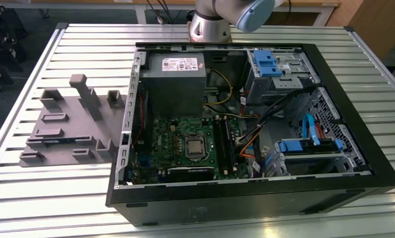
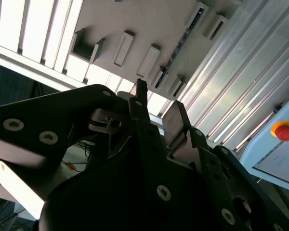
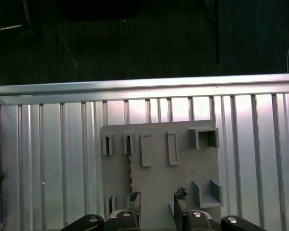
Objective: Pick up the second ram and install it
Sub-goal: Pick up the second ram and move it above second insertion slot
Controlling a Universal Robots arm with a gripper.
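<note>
Clearly the second ram (image 3: pixel 130 168) stands on its long edge in the grey holder (image 3: pixel 159 178), and its long axis runs from one holder slot toward the tool (image 3: pixel 157 197). It looks like a thin dark strip, seen edge-on. The tool is released and empty, with both fingertips well above the strip.

Exterior view: high up, looking obliquely down on the open computer case (image 1: pixel 250 198) and grey holder plate (image 1: pixel 68 130). Both wrist views: close behind the tool (image 3: pixel 156 196), facing this same plate from above.
</note>
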